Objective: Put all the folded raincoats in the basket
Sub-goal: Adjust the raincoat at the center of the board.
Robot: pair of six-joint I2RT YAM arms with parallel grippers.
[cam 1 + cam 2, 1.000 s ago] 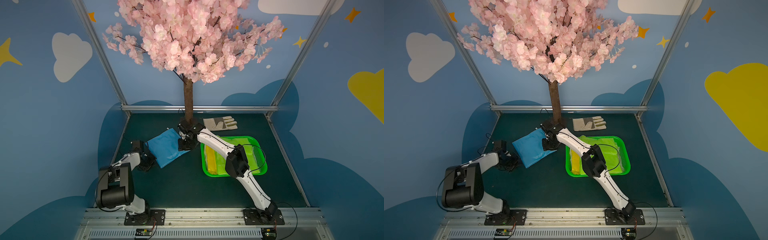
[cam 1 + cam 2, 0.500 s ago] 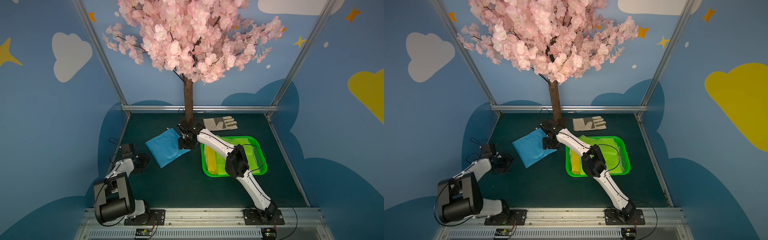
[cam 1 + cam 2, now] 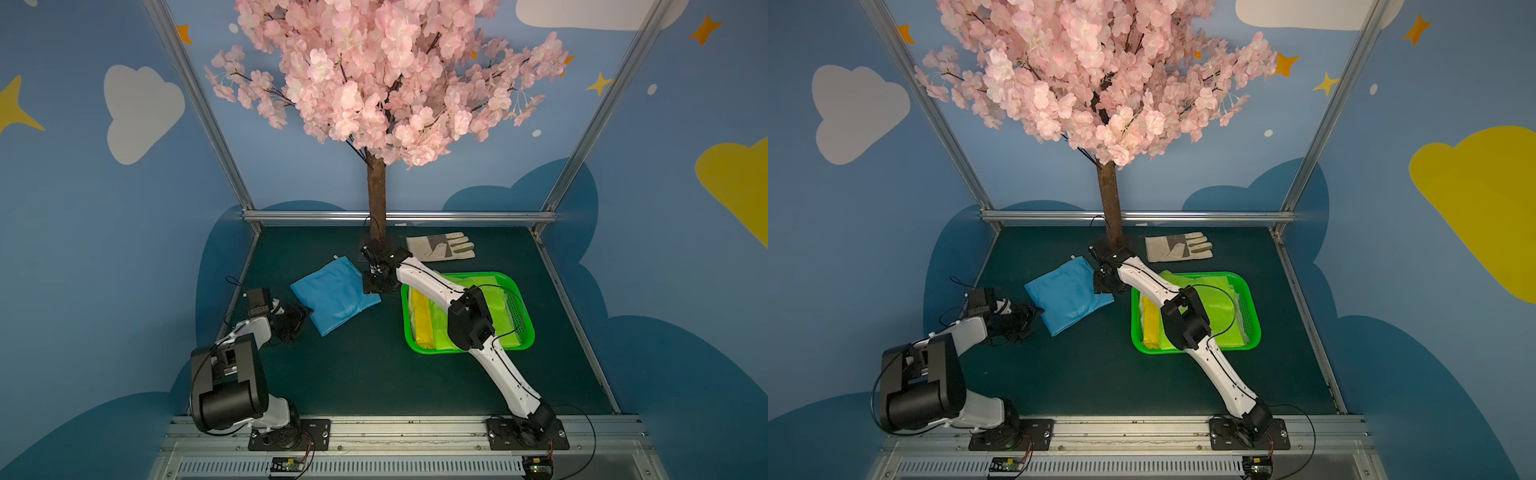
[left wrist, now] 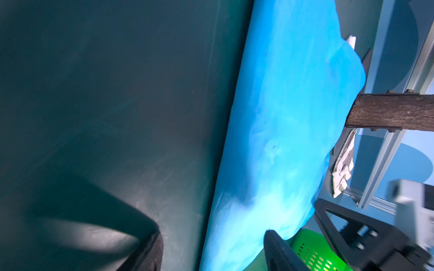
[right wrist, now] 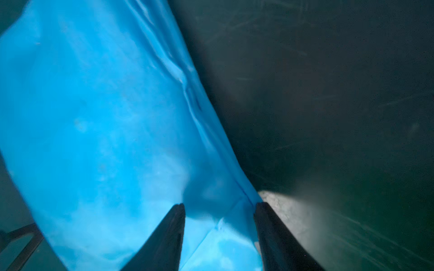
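Observation:
The folded raincoat (image 3: 334,293) (image 3: 1069,297) is bright blue and lies flat on the dark green table, left of the basket (image 3: 436,351) (image 3: 1150,349). My left gripper (image 3: 301,318) (image 3: 1032,313) is low at its left corner. In the left wrist view this gripper (image 4: 212,232) is open, its jaws wide on either side of the raincoat's (image 4: 281,131) edge. My right gripper (image 3: 374,286) (image 3: 1104,286) points down onto the right corner. In the right wrist view it (image 5: 219,205) is open, with the blue corner (image 5: 105,129) between the fingers.
The basket holds yellow and lime folded raincoats (image 3: 422,316); my right forearm reaches over it. A work glove (image 3: 440,247) lies at the back, beside the tree trunk (image 3: 377,199). Blossoms overhang the back of the table. Metal frame posts stand at the back corners.
My left gripper has opened, drawn back from the raincoat's left corner, then come forward to it again. The right arm and the raincoat have hardly moved.

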